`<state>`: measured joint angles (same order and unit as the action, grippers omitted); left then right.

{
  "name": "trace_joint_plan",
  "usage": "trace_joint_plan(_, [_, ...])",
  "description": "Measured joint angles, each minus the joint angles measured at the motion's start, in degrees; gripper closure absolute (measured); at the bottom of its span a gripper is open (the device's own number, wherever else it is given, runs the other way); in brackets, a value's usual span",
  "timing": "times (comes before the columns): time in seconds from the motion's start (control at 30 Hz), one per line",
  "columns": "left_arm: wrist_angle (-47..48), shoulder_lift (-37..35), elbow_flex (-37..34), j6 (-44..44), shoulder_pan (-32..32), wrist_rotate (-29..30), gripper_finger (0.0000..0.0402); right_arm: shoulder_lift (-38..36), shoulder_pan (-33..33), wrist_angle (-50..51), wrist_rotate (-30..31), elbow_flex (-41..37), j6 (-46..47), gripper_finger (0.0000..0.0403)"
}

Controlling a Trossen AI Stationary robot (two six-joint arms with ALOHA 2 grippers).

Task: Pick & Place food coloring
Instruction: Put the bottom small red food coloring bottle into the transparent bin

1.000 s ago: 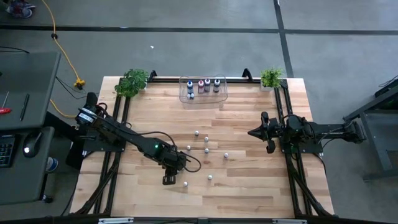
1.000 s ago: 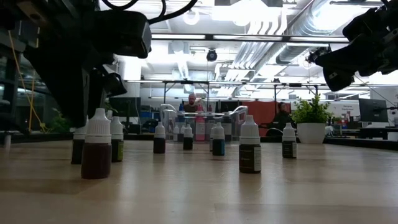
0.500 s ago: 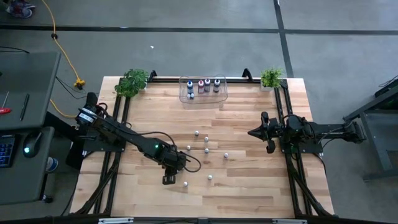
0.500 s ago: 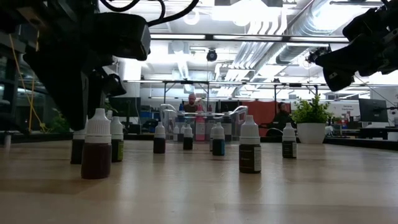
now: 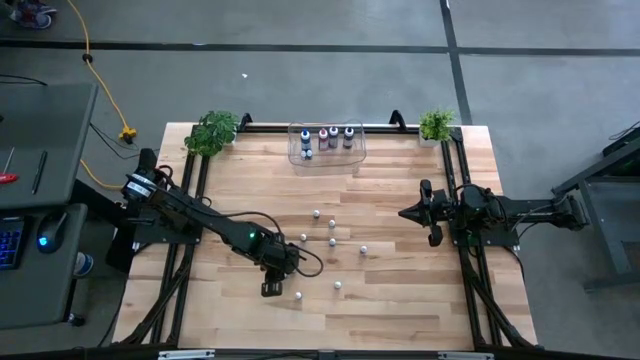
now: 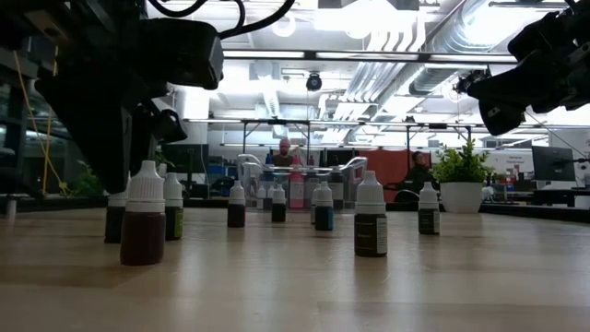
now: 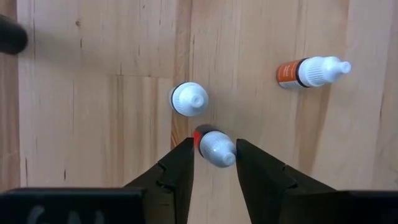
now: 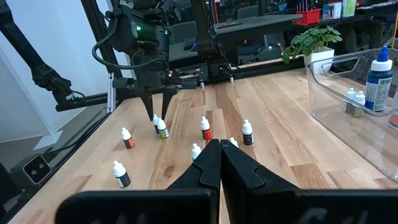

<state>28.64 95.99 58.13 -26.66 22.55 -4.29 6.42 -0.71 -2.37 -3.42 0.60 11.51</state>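
Several small white-capped food coloring bottles (image 5: 332, 242) stand on their bases on the wooden table. My left gripper (image 7: 214, 144) points steeply down near the table's near left. It is shut on one small bottle (image 7: 216, 149) with a red label. A second bottle (image 7: 189, 99) stands just beyond that one, and an orange one (image 7: 311, 71) is farther off. My right gripper (image 8: 216, 147) is shut and empty, held level above the table's right side (image 5: 405, 213). Larger blue, pink and dark bottles (image 5: 328, 137) stand in the clear bin. My left gripper has the small bottle's white cap (image 7: 219, 151) and upper body pinched between its two fingers (image 7: 181, 163). The fingers slant down on it from above. In the low view the bottle (image 6: 116, 214) stands upright with its base on the table.
The clear plastic bin (image 5: 296, 152) sits at the middle of the far edge. Potted plants (image 5: 212, 130) (image 5: 436, 124) stand at the far corners. Black rails run along both table sides. People sit in the room beyond the table.
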Motion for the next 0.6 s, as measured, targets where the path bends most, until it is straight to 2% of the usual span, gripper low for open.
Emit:
trace_joint_plan(0.27, [0.0,0.04,0.0,-0.02,0.0,0.36,0.029,0.0,-0.02,0.0,0.0,0.0,0.0,0.0402])
trace_joint_plan(0.6, [-0.5,0.76,0.0,-0.17,-0.02,0.24,0.0359,0.0,0.0,0.0,0.0,0.0,0.0,0.0402])
